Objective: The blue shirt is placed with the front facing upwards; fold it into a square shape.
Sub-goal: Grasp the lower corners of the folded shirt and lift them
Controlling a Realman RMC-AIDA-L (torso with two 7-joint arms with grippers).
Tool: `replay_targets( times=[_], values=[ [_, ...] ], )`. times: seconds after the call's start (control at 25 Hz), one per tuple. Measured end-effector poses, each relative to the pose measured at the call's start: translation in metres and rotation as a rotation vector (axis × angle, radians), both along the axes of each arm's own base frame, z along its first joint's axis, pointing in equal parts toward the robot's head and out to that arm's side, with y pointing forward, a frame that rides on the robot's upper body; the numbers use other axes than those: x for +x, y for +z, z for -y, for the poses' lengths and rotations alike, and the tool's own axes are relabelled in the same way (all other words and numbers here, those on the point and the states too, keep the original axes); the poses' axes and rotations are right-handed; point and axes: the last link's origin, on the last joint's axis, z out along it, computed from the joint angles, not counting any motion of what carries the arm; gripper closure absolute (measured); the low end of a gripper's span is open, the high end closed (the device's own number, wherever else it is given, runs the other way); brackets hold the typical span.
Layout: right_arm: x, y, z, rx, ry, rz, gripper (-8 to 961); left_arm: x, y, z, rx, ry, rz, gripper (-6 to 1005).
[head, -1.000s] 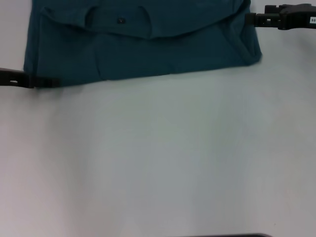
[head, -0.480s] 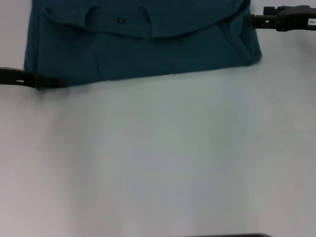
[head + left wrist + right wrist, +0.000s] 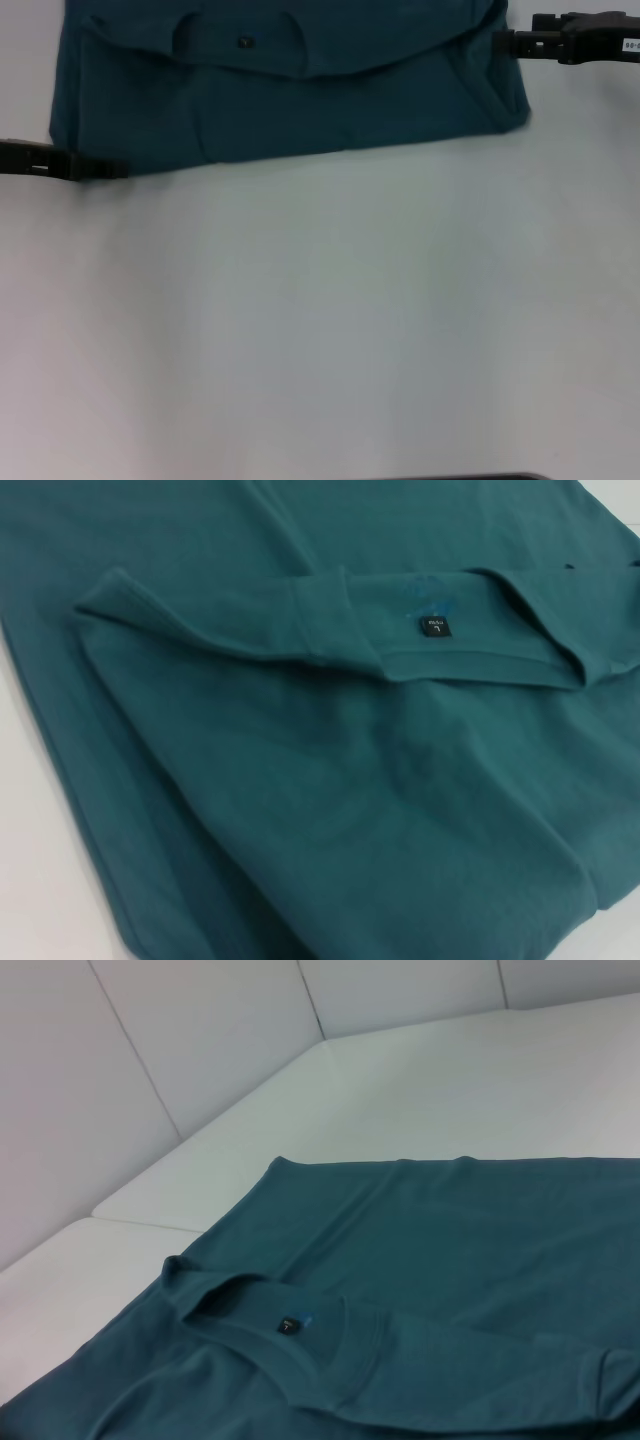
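Our left gripper [image 3: 105, 168] reaches in from the left edge of the head view, its dark tip lying at the lower left corner of the blue shirt [image 3: 290, 90]; whether its jaws are spread or pinching the cloth we cannot tell, since the tip merges with the fabric's edge. Our right gripper [image 3: 508, 42] comes in from the upper right of the frame, its tip meeting the shirt's right edge near the top, and there too we cannot tell how the jaws stand.

Between the two grippers the shirt stretches across the upper part of the frame, dark teal, lying on the white table [image 3: 320, 320]. Its lower edge runs slightly uphill from left to right, and its top is cut off by the frame. A folded layer curves across the upper portion, with the collar opening and small black neck label [image 3: 244, 41] showing in the upper centre-left.

In the left wrist view we see the shirt [image 3: 300, 780] up close, filling nearly the whole frame: a ribbed collar band crosses the middle, with the neck label [image 3: 437, 627] in the upper right.

In the right wrist view the shirt [image 3: 450, 1250] fills the lower half of the frame, the neck label [image 3: 287, 1326] at lower centre, with pale padded panels [image 3: 200, 1050] across the top.
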Motion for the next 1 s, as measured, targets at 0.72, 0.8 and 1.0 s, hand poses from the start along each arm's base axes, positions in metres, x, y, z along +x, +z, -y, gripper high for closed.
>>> replay_targets(
  times=[0.72,0.8,1.0],
  values=[
    [0.002,0.000,0.001,0.003,-0.012,-0.006,44,-0.002,0.005,-0.001,0.008,-0.006,-0.012,661],
    [0.002,0.000,0.001,0.002,-0.012,-0.007,44,-0.002,0.006,-0.002,0.013,-0.010,-0.024,656],
    [0.002,-0.001,0.002,0.002,-0.014,-0.010,45,-0.004,0.012,-0.004,0.033,0.009,-0.026,762]
  ],
)
